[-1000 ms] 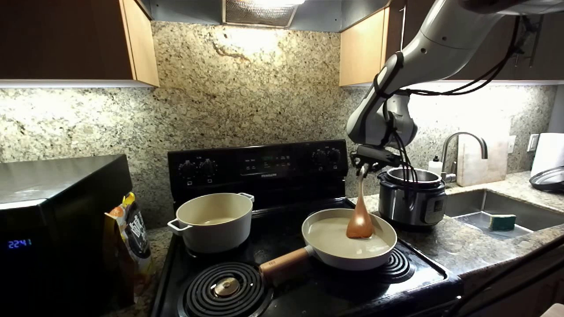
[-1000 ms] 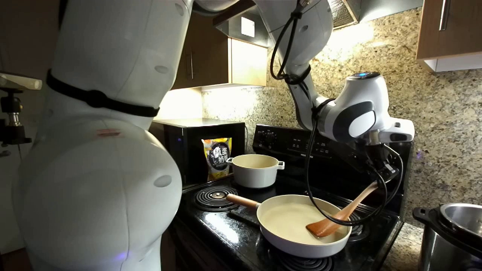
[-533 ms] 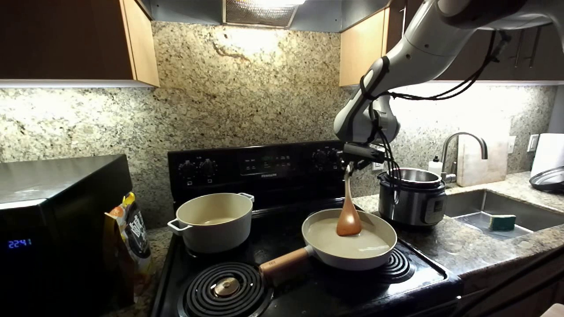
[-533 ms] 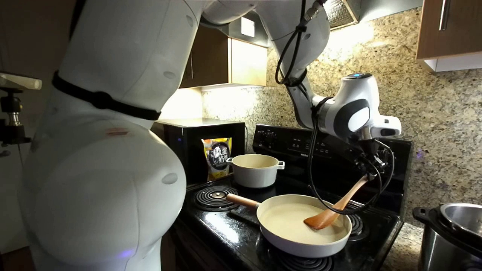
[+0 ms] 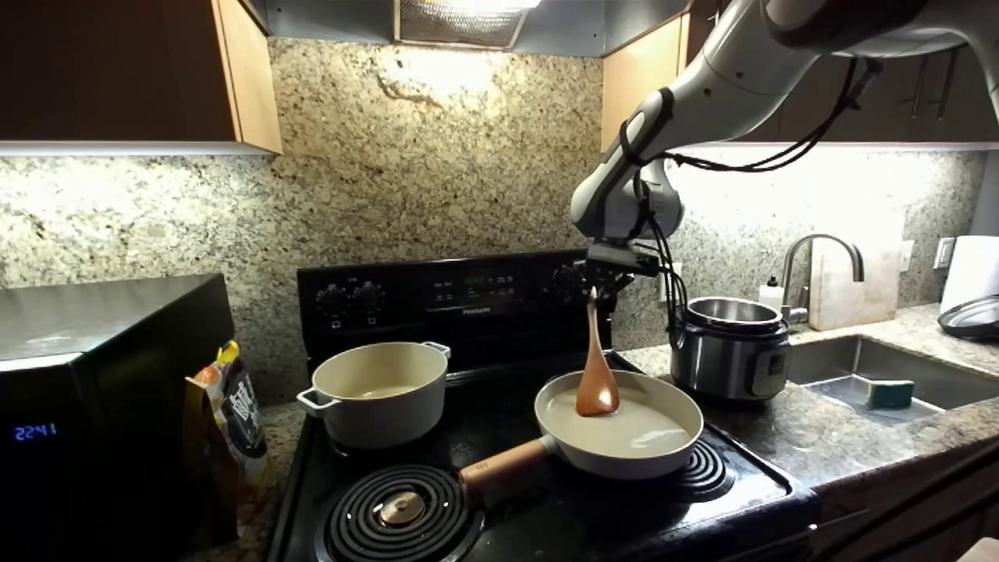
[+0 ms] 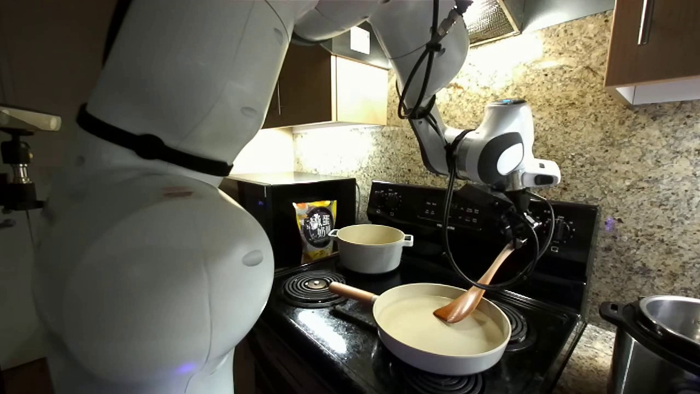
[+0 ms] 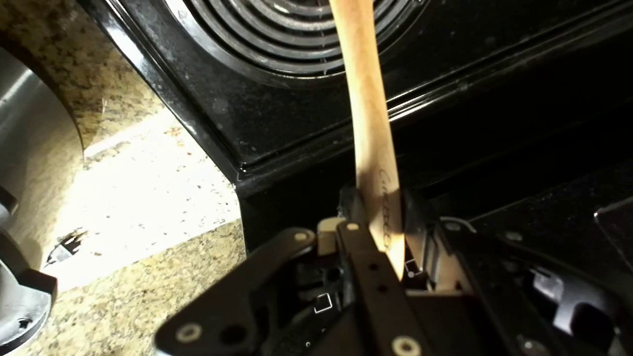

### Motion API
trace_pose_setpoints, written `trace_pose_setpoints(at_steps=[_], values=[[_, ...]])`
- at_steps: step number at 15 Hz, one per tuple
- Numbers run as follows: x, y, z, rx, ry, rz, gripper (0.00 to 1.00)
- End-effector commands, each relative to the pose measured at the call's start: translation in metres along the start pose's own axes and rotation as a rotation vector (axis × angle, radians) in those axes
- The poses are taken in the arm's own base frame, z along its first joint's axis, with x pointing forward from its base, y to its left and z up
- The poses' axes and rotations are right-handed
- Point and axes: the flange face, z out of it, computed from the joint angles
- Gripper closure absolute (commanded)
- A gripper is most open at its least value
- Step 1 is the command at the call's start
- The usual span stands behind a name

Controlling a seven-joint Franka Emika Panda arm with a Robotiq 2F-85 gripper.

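Note:
My gripper (image 7: 378,210) is shut on the handle of a wooden spatula (image 7: 368,109), with a finger pad on each side. In both exterior views the gripper (image 5: 595,289) (image 6: 517,241) is above the back of the stove, and the spatula (image 5: 598,382) (image 6: 465,303) slants down from it into a pale frying pan (image 5: 624,467) (image 6: 437,361). The blade is inside the pan's rim; I cannot tell whether it touches the pan's floor. The pan has a wooden handle (image 5: 503,460) and shows a shiny pale floor. The blade and pan are out of the wrist view.
A cream pot (image 5: 382,417) stands on the rear burner beside the pan. A steel electric cooker (image 5: 730,363) is on the counter, near the sink (image 5: 944,375). A snack bag (image 6: 317,227) leans by the black microwave (image 6: 273,219). A cable (image 6: 451,219) loops below the wrist.
My gripper, still shut on the spatula, has moved left in both exterior views and slightly up. The blade has shifted the same way within the pan. The pan and pot have not moved.

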Motion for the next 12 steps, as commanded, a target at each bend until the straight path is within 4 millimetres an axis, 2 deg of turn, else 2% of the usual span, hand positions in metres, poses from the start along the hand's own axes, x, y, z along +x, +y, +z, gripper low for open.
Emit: trace_pose_setpoints(at_steps=[1, 4, 5, 6, 10, 12], values=[[0.004, -0.004, -0.002, -0.014, -0.046, -0.052, 0.94], [0.004, -0.005, -0.003, -0.023, -0.100, -0.073, 0.94], [-0.030, -0.018, 0.031, -0.024, -0.118, -0.086, 0.94], [-0.036, -0.022, 0.035, -0.024, -0.133, -0.092, 0.94], [-0.079, -0.033, 0.071, -0.032, -0.214, -0.129, 0.94], [-0.091, -0.033, 0.078, -0.035, -0.231, -0.134, 0.94]])
